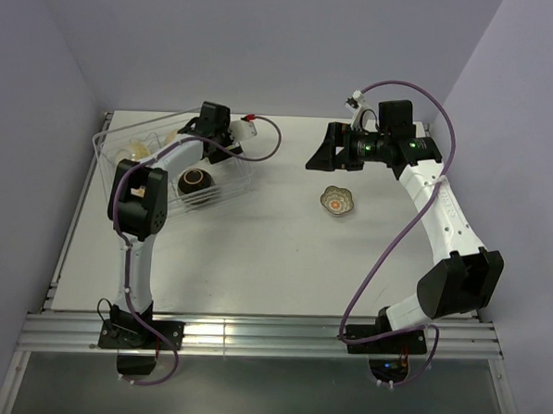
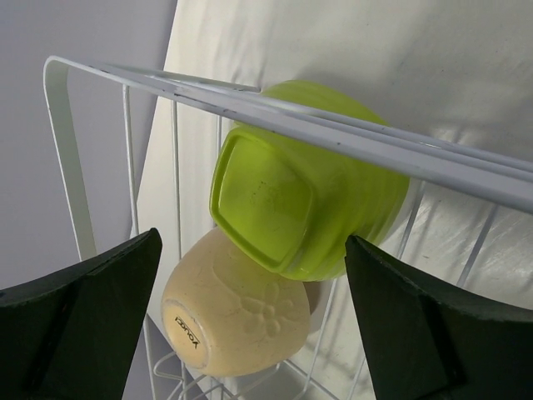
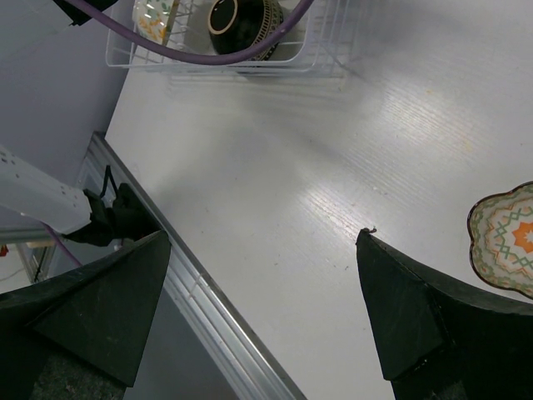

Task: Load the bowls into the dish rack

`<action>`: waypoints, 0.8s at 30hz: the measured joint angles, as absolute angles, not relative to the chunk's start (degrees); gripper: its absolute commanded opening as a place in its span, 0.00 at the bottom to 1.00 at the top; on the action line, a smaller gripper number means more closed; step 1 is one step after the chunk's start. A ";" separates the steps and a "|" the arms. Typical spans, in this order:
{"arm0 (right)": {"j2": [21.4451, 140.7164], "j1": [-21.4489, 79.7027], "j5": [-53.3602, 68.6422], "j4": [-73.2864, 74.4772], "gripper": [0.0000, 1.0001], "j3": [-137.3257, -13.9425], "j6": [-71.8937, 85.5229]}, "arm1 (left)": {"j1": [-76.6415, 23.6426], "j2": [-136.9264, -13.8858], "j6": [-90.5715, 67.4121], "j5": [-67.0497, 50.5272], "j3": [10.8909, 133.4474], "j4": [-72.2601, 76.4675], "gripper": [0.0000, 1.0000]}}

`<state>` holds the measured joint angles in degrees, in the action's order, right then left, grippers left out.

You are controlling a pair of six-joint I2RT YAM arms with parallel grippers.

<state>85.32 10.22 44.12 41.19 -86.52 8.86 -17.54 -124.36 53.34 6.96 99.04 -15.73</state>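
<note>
White surface [image 1: 255, 262], pale walls around. Between the wide-apart left fingers [image 2: 83, 321], gripping nothing: lime-green bowl [image 2: 291, 208] tipped on its side inside the dish rack [image 1: 100, 151], tan bowl [image 2: 233, 317] just beside it. Also inside the dish rack: dark brown bowl [image 1: 195, 181] and flowered bowl [image 3: 154, 18]. Four bowls counted inside. One scalloped patterned bowl [image 1: 336, 202] well outside the dish rack, off to one side of the right fingers [image 3: 92, 308], likewise spread and empty. One dish rack.
</note>
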 measured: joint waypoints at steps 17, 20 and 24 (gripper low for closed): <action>85.32 10.04 43.68 42.17 1.00 -85.73 6.57 | -15.05 -124.46 43.46 4.75 104.55 -19.94 0.99; 85.36 8.86 43.07 44.42 0.98 -86.00 4.49 | -14.63 -124.46 39.79 2.09 107.94 -23.62 0.98; 86.00 4.93 42.92 47.77 0.86 -86.17 1.34 | -13.93 -123.63 34.72 -4.51 113.14 -29.06 0.76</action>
